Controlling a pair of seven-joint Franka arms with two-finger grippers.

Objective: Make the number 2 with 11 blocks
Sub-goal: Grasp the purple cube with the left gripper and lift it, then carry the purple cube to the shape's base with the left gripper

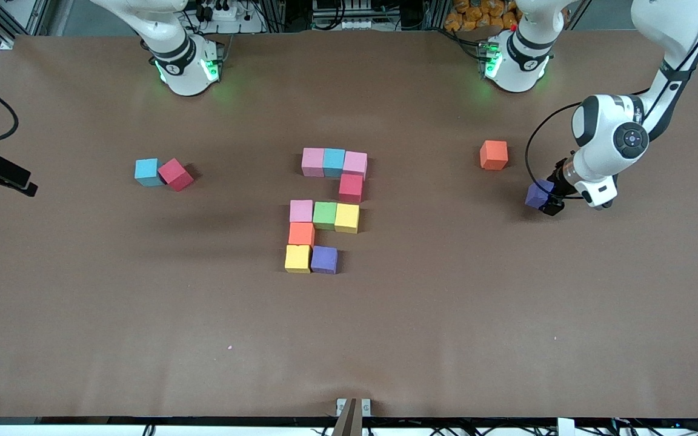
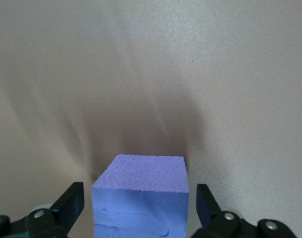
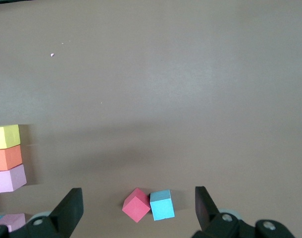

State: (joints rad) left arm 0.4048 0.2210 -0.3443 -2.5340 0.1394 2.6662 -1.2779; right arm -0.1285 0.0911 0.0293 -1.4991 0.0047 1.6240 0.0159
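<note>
No writing shows. The left hand (image 1: 544,201) straddles a purple block (image 1: 538,194) on the table (image 1: 446,333), fingers apart; the right hand (image 3: 138,208), raised, is spread too.

High front camera facing both arms over the table (image 1: 82,339), wrist cameras looking down, right wrist sharing the stray blue block (image 3: 162,205).

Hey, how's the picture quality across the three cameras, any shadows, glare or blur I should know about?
Front view: even lighting, soft shadows beside the blocks, green glow from the arm bases on the table. Left wrist view: the purple block between the open left gripper fingers is sharp, dark shadow on the table above it. Right wrist view: clear, soft glare on the table, right gripper open.
</note>
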